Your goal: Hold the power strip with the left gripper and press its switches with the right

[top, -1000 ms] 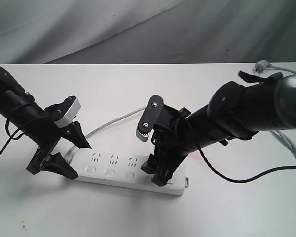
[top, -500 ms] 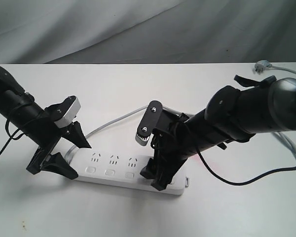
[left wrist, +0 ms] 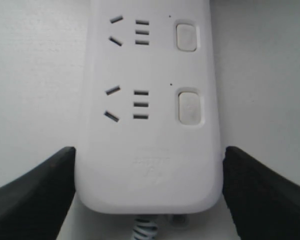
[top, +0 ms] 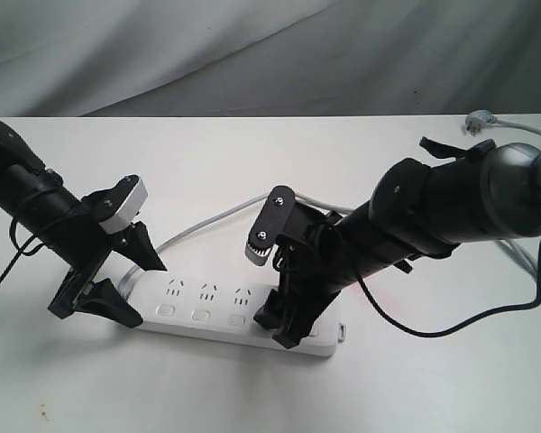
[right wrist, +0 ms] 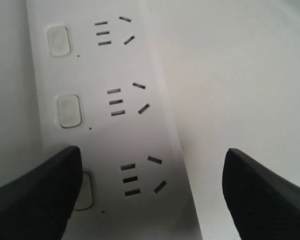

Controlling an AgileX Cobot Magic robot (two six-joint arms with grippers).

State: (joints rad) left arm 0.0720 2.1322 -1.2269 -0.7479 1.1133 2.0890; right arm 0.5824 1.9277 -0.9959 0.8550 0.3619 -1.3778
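Observation:
The white power strip (top: 207, 311) lies flat on the white table, its grey cable (top: 207, 221) running off behind it. My left gripper (top: 142, 293) straddles the cable end; in the left wrist view its black fingers (left wrist: 35, 195) press both long sides of the power strip (left wrist: 147, 125). My right gripper (top: 277, 329) is down on the strip's right part, jaws apart. In the right wrist view one finger (right wrist: 35, 197) overlaps a switch (right wrist: 86, 192) and the other hangs over bare table. Two more switches (right wrist: 69, 110) show beyond. The strip's right-hand sockets are hidden by the arm.
A grey plug (top: 480, 120) and loose cables (top: 534, 262) lie at the table's right edge. A black wire (top: 451, 327) loops from the right arm over the table. A grey cloth backdrop hangs behind the far edge.
My right arm has shifted slightly left and lower over the strip. The left gripper and the strip have not moved.

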